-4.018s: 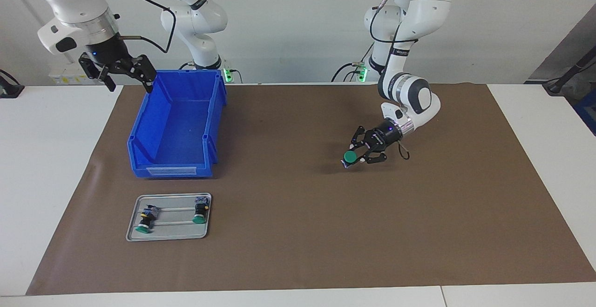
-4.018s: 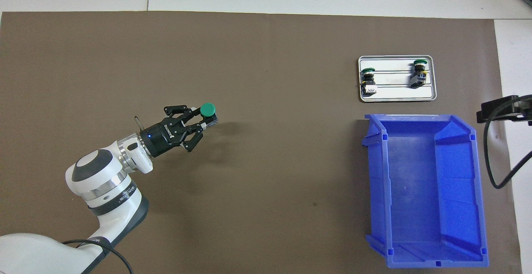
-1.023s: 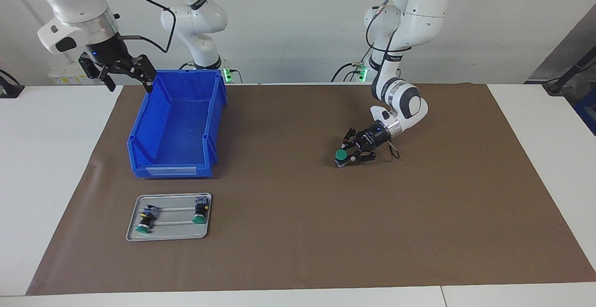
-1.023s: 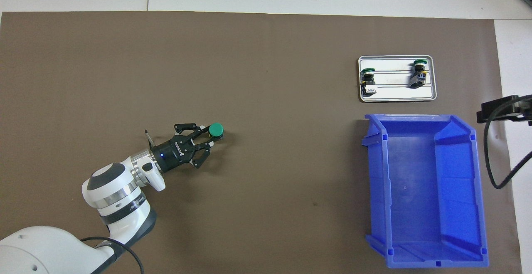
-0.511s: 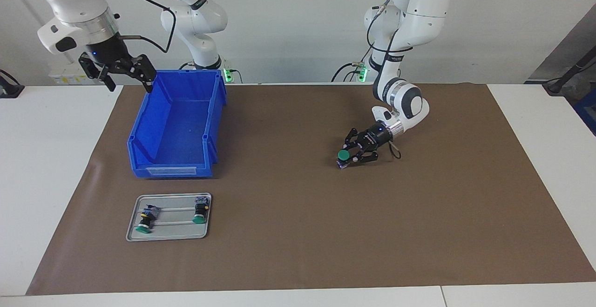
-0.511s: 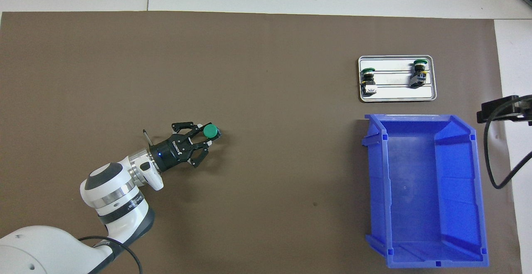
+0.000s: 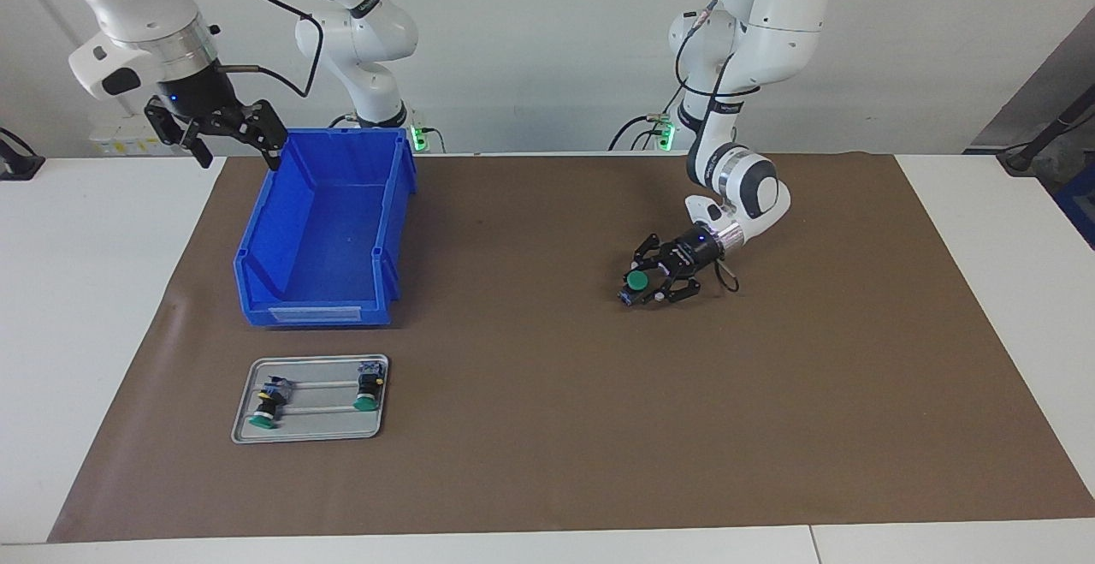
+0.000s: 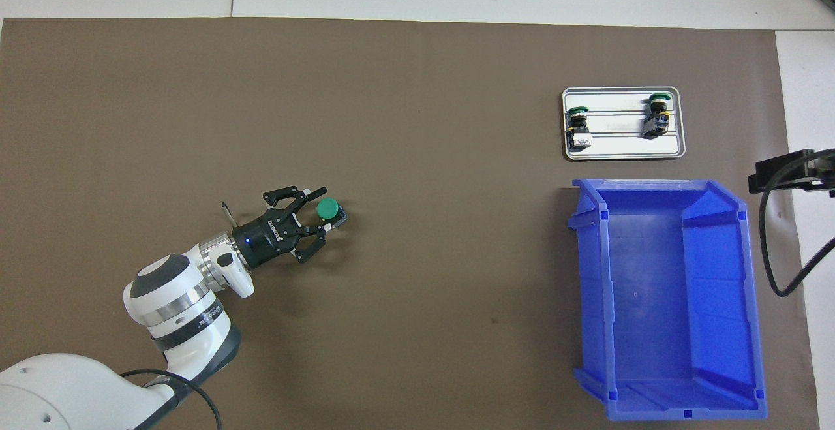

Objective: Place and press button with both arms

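Overhead view is showing the left claw lying low on the brown mat, its fingers spreading apart around the green-capped button, probably releasing it onto the surface for pressing. Toward the right arm's end, the right claw is waiting, spread wide, above the blue bin; farther out, two spare buttons are lying on a metal tray.

Left gripper low, fingers parted; right gripper raised, waiting, fingers spread.
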You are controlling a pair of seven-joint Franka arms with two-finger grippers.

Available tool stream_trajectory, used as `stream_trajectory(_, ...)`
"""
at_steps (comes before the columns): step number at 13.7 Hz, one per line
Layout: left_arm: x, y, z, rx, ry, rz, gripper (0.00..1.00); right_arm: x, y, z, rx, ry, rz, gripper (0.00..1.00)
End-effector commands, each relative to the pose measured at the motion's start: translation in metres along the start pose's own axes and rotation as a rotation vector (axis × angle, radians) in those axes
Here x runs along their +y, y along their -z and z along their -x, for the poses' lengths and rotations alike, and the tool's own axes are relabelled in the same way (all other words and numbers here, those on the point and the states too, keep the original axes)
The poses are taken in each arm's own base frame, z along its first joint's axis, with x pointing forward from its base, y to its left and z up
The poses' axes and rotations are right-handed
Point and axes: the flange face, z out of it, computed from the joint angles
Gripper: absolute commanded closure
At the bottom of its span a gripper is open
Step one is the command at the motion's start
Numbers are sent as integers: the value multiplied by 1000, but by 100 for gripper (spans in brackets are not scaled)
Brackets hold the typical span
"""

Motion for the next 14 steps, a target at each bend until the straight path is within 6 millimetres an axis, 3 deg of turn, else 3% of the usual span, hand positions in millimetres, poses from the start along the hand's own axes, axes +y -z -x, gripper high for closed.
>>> stream_trajectory(1, -5, 8, 1, 14, -39, -20, 41, 1, 0, 7, -5, 8, -12, 0)
stream_trajectory(9, 8, 4, 6, -4, -25, 2, 37, 1, 0, 7, -5, 8, -12, 0)
stream_trajectory(11, 11, 5, 7, -5, -22, 5, 4, 1, 0, 7, -5, 8, -12, 0)
stream_trajectory(14, 18, 0, 8, -7, 19, 23, 2, 1, 0, 7, -5, 8, -12, 0)
